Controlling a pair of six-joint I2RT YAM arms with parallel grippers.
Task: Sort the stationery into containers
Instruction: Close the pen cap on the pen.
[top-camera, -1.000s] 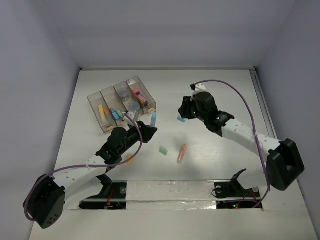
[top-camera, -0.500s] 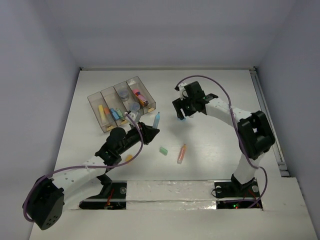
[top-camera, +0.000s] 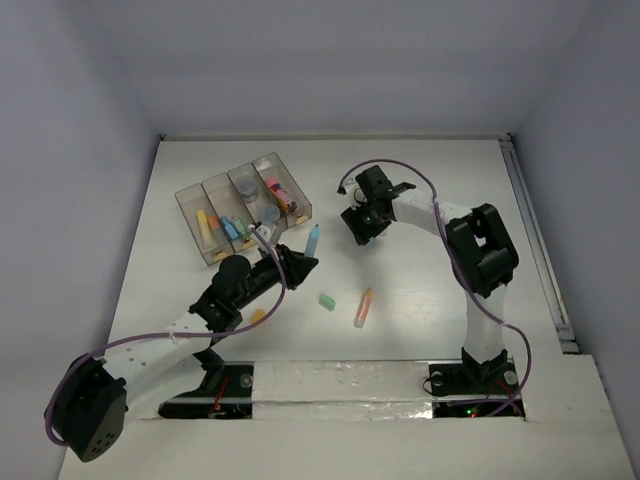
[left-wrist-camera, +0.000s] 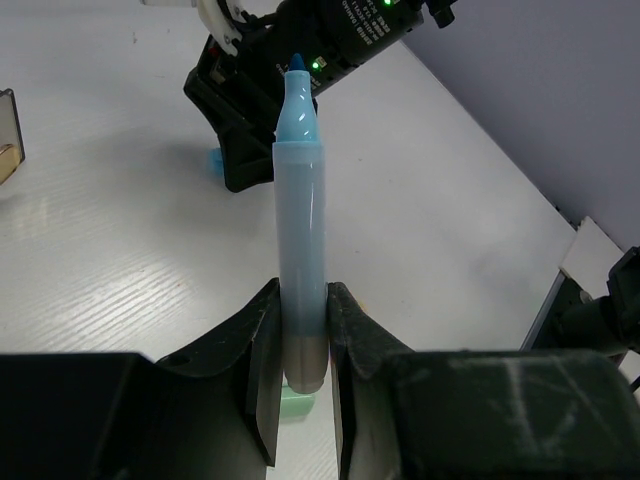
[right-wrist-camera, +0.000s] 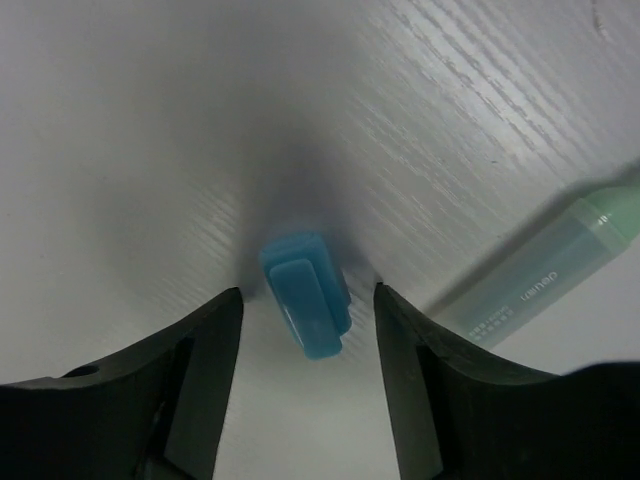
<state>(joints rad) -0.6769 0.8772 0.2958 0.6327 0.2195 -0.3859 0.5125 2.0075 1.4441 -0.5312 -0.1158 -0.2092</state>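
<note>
Fingers (left-wrist-camera: 262, 345) of the left gripper (left-wrist-camera: 300, 305) are pressed tight on the lower end of a blue marker (left-wrist-camera: 300, 200), which stands straight up out of them, darker bare tip on top. From above, this marker hangs over the white table (top-camera: 400, 325) just off the near right corner of the tray (top-camera: 183, 203), close to it but not in it. The tray is smoky clear plastic with four narrow compartments side by side, set at a slant on the table's left half. Its leftmost compartment holds a yellow pen (top-camera: 203, 222), the next some small blue pieces (top-camera: 230, 228), the third a round grey pot (top-camera: 247, 187) and the rightmost a pink pen (top-camera: 278, 190); a second grey pot (top-camera: 268, 213) sits nearer the front, in which of the two right compartments I cannot tell. The right gripper (right-wrist-camera: 305, 325) points down at the table right of the marker, jaws apart on either side of a small blue block (right-wrist-camera: 303, 285) lying flat, a gap showing on each side. A pale greenish marker (right-wrist-camera: 545, 262) crosses the right edge of that wrist view; whether it is the held one is unclear. Nearer the arm bases, a green block (top-camera: 326, 299) and an orange pen (top-camera: 363, 307) lie loose on the table, close but apart, and a small orange-yellow piece (top-camera: 258, 316) shows just beside the left arm (top-camera: 170, 335).
</note>
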